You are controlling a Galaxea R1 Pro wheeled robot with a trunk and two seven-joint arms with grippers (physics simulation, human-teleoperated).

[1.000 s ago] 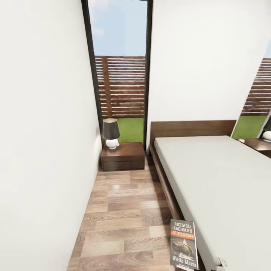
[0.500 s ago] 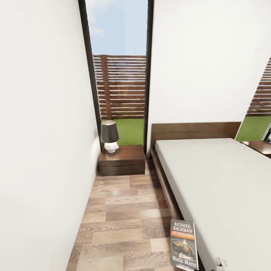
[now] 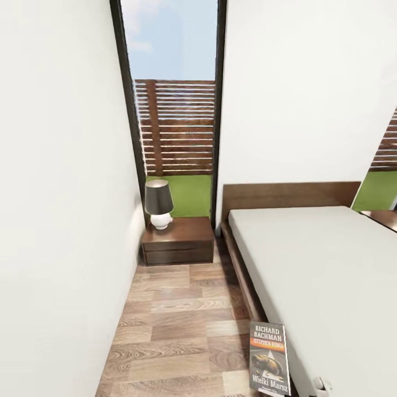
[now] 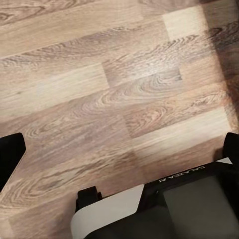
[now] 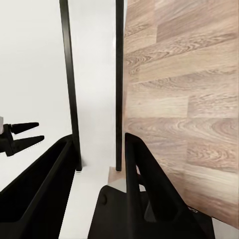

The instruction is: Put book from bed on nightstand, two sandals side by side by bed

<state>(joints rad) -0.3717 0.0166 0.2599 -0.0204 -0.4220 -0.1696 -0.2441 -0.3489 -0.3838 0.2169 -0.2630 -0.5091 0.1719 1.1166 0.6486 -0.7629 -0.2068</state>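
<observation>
Camera advances along the aisle: nightstand and lamp sit nearer than a second ago, while the book keeps its 5 o'clock place.
Head view: bed at 4 o'clock. Left wrist view: left gripper spread wide, empty, over floor. Right wrist view: right gripper fingers apart; whether it holds anything cannot be told. Risk: the book could knock the lamp when set down.

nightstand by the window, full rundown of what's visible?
The nightstand is a low, boxy, dark brown wood unit with a glossy top and a drawer front split by a horizontal seam. It stands on the plank floor in the corner below the tall window, between the white wall and the bed's headboard end. A lamp with dark shade and white base sits on its top.
</observation>
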